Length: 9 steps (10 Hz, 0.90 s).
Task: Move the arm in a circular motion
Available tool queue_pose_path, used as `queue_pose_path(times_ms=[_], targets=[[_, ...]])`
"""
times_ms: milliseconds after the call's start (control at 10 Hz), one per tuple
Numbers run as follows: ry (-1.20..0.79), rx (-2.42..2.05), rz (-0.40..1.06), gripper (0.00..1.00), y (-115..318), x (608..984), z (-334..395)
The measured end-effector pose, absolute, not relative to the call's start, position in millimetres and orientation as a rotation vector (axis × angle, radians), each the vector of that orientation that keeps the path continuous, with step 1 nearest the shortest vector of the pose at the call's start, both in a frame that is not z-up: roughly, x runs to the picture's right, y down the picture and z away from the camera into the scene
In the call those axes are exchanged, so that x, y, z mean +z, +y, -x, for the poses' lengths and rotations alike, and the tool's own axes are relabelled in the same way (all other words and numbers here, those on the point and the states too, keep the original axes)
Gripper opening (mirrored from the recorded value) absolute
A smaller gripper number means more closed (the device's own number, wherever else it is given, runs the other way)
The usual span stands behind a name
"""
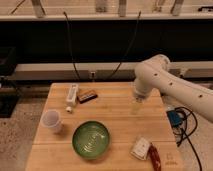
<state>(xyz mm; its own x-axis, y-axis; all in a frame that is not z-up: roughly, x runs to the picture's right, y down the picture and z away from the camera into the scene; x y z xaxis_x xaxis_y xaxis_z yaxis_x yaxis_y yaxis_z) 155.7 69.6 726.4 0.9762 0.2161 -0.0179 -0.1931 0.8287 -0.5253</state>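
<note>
The white robot arm (172,87) of thick tubular segments with small dark holes reaches in from the right edge. Its rounded joint bends above the right part of the wooden table (112,107). The slim pale-yellowish gripper (135,107) hangs straight down from that joint, just above the table's right middle. It holds nothing that I can see.
On the table stand a green bowl (91,139) at the front middle, a white cup (52,120) at the left, a white tube (72,95) and a dark bar (87,96) at the back left, and a white packet (140,148) with a red packet (155,158) at the front right. Cables and a blue object (175,119) lie right of the table.
</note>
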Motion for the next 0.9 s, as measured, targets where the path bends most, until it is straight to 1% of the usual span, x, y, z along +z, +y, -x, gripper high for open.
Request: queue_pose_path(times_ms=[900], targets=[[-0.044, 0.201, 0.555, 0.8, 71.0, 726.2, -153.4]])
